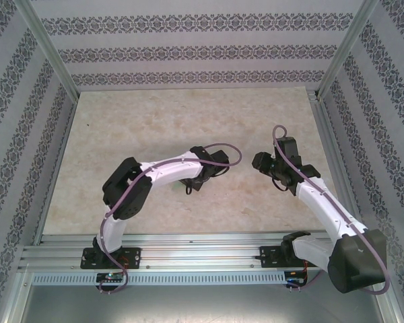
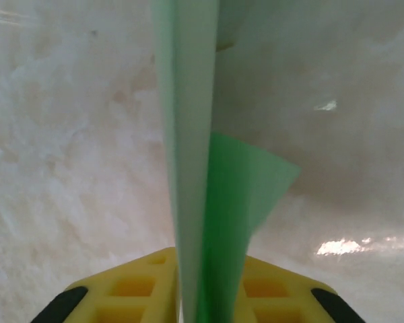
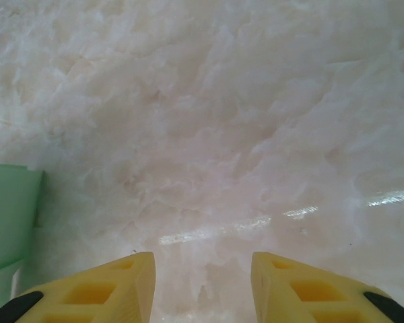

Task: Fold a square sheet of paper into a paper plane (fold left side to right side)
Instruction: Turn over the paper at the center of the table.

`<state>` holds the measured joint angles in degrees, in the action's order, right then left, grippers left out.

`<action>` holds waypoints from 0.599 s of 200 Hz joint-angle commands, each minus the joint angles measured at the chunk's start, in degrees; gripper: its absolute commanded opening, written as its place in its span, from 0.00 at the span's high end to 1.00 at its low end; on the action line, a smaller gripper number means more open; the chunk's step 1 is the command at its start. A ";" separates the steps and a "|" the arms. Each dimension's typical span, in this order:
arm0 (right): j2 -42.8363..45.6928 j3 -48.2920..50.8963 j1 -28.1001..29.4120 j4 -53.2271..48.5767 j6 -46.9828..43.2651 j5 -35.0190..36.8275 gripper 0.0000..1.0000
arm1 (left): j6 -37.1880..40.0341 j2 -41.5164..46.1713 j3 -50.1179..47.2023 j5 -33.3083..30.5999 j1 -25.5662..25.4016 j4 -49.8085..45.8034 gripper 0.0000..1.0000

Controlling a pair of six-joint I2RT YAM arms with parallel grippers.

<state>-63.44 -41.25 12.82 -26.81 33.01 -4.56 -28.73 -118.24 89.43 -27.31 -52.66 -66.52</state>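
Between the jaws of the left gripper (image 2: pixel 209 261): the sheet of paper, reaching out ahead.
Whether they pinch it, I cannot tell; the right gripper (image 3: pixel 202 269) has its jaws apart above the table (image 3: pixel 242 121).

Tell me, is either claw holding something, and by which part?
The folded paper stands on edge in the left claw, its near end between the fingers; whether it is clamped cannot be told. The right claw is open and holds nothing.
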 commanded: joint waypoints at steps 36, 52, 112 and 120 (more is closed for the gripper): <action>0.77 1.57 -1.59 -0.07 -1.69 -2.74 0.57 | 5.86 0.11 7.52 24.50 1.29 9.27 0.48; 0.22 2.75 -1.29 3.66 0.06 -6.88 0.57 | 5.79 4.49 4.71 31.03 3.84 14.88 0.45; -13.64 -1.29 13.11 17.55 7.46 -7.82 0.57 | 1.48 25.31 -20.24 45.39 20.48 35.14 0.35; -16.75 -2.65 15.03 19.70 8.45 -8.09 0.57 | 0.78 26.95 -23.76 48.21 23.12 37.85 0.35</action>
<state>-73.84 -39.94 22.92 -16.21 37.34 -11.29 -25.06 -96.12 75.59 10.41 -35.99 -40.62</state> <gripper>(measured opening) 0.426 0.641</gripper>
